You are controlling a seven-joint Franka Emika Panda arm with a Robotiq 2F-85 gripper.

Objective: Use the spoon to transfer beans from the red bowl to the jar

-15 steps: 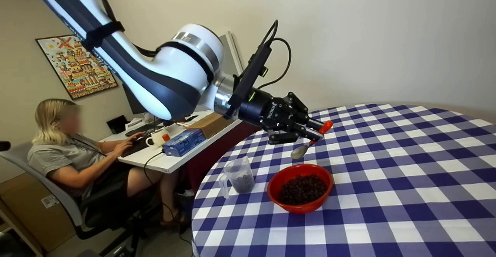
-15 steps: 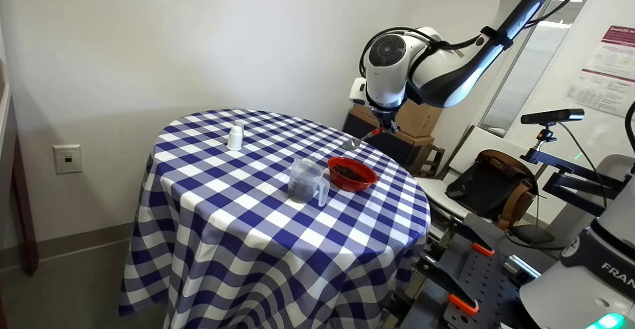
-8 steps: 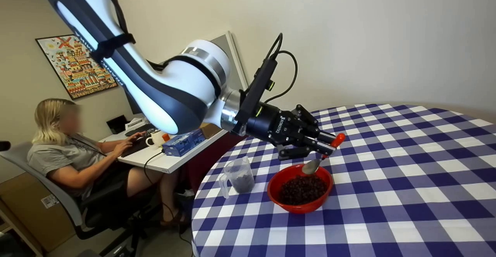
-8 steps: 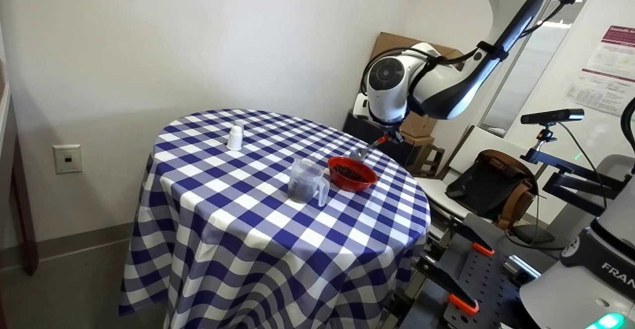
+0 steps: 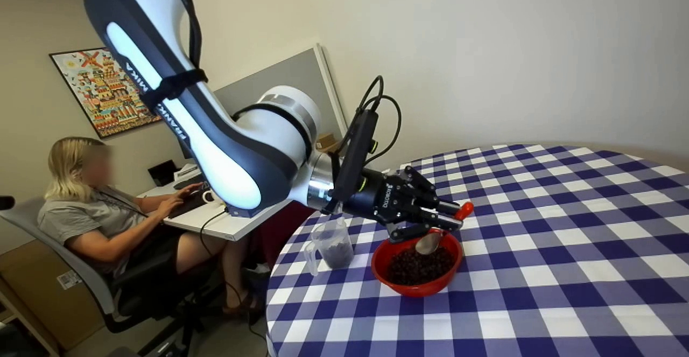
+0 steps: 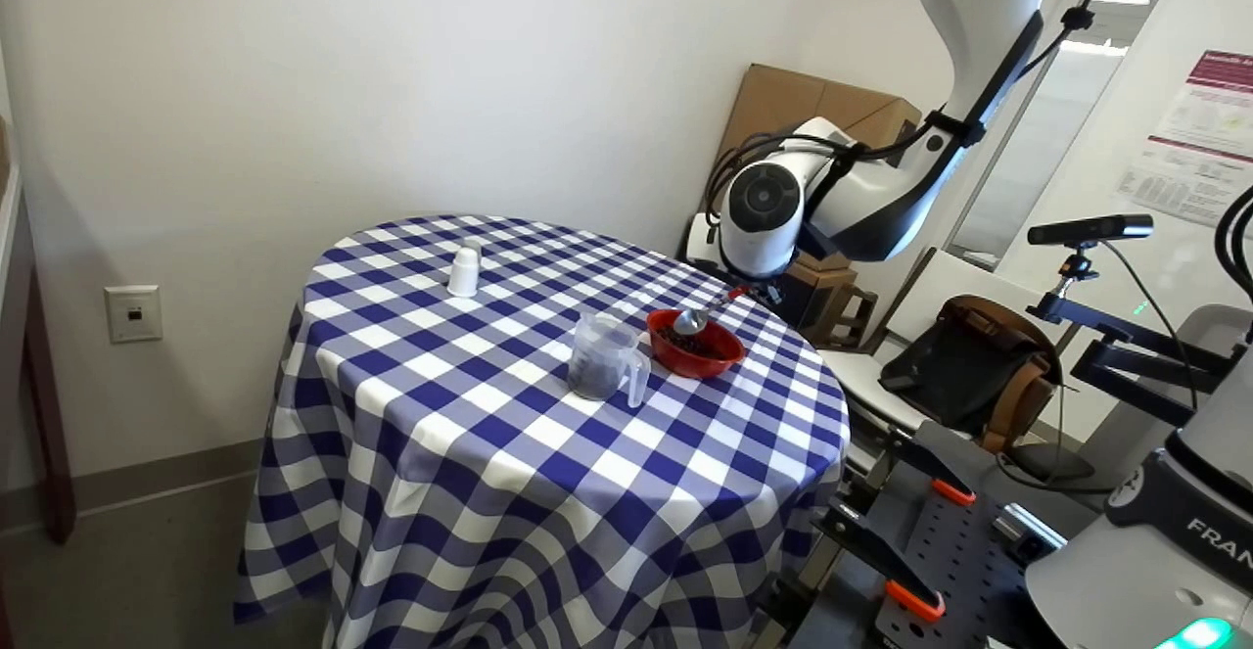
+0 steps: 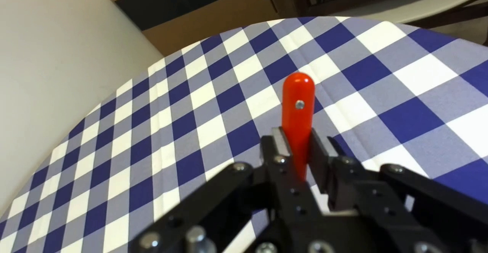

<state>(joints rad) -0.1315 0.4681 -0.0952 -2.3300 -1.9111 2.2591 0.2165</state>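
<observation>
Wrist view: end effector [image 7: 300, 144] grips the red-handled spoon [image 7: 297, 119].

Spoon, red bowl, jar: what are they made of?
Spoon: silvery, shiny head, likely metal; glossy red-orange handle, maybe plastic.
Red bowl: smooth, even red with some sheen; probably plastic, ceramic possible.
Jar: hazy, see-through walls; plastic likely, glass possible.

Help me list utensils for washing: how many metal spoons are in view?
1: the silver metal spoon with a red-orange handle, gripped by the black claw, head over or in the round glossy red bowl; another could be hidden.
</observation>
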